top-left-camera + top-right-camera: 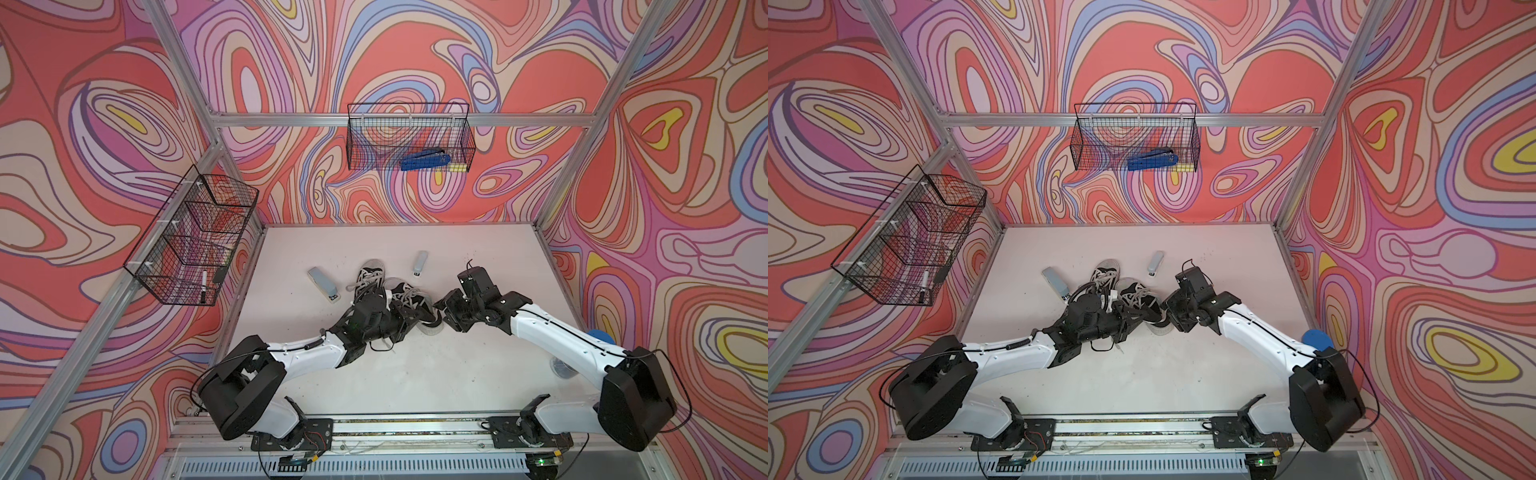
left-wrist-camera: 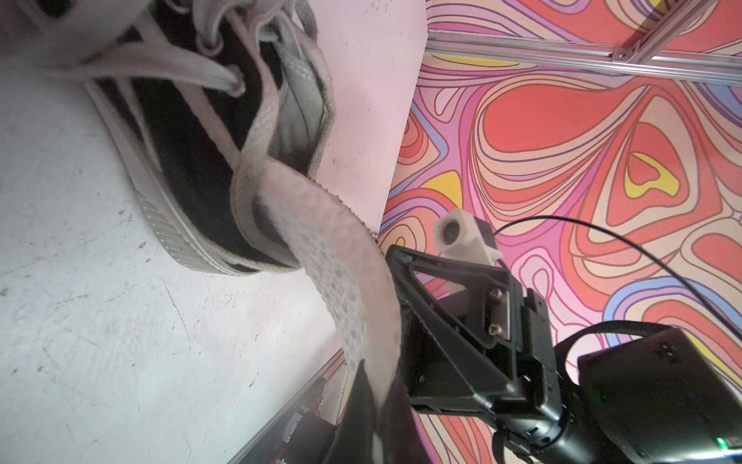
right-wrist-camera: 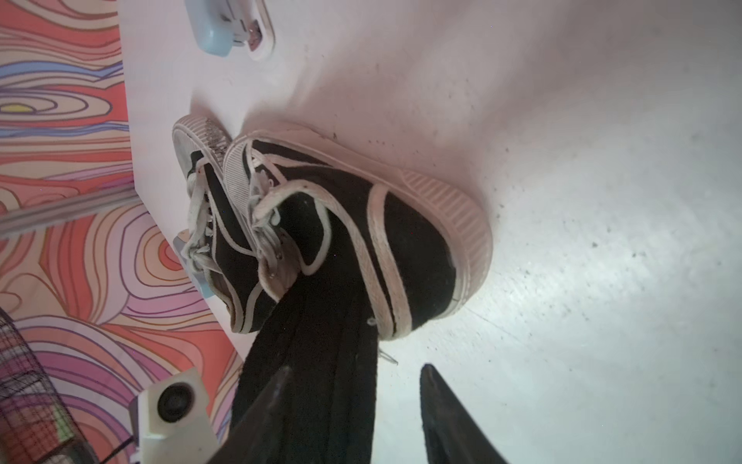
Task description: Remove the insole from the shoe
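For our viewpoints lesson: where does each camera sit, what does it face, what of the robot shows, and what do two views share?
Top views: overhead, looking down on the table; left arm and right arm show.
Left wrist: on the left arm, facing the shoe; left gripper shut on the insole.
Right wrist: on the right arm, facing the same shoe; right gripper open.
Shared: both wrist views show shoe and insole.

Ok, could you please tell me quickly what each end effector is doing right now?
Left end effector: closed on the insole.
Right end effector: open, gripping nothing.
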Available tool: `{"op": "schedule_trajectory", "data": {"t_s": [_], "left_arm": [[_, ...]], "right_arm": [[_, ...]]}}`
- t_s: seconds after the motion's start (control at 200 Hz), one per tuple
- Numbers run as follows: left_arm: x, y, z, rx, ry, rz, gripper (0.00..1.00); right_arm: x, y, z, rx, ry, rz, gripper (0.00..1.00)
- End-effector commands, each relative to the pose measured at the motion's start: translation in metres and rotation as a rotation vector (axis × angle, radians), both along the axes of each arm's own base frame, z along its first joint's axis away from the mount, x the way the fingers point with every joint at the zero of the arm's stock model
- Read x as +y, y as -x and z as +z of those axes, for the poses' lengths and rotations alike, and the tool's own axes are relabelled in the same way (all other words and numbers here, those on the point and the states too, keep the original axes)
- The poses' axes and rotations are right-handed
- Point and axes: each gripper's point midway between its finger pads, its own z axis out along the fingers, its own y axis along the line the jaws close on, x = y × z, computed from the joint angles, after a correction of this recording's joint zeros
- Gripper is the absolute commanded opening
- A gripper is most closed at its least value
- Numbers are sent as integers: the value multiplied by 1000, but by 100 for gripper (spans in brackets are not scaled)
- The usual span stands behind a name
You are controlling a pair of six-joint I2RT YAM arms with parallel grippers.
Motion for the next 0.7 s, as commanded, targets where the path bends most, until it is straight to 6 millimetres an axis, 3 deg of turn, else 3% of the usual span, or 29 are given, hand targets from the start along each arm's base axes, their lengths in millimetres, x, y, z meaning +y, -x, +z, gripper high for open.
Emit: {"op": "schedule_trajectory", "data": {"t_s": [0.0, 0.165, 0.396, 0.446, 0.526, 0.566, 0.641, 0.696], "left_arm": [[-1, -5, 10, -26, 27, 11, 0], [-1, -6, 12, -24, 40, 22, 0], [4, -6, 14, -29, 39, 40, 0], [3, -6, 15, -31, 40, 38, 0], [5, -5, 15, -33, 35, 41, 0], [8, -3, 15, -40, 20, 41, 5], [24, -4, 12, -56, -30, 70, 23], [49, -9, 6, -65, -117, 111, 34]], "right_arm": [[21, -6, 20, 44, -183, -107, 53], [35, 10, 1, 138, -227, -165, 52], [28, 15, -11, 163, -251, -262, 50], [27, 14, -13, 163, -246, -268, 40], [30, 12, -15, 156, -252, -264, 12], [30, 12, -16, 155, -251, -261, 0], [30, 11, -16, 144, -253, -253, 0], [29, 13, -14, 136, -245, -241, 0]]}}
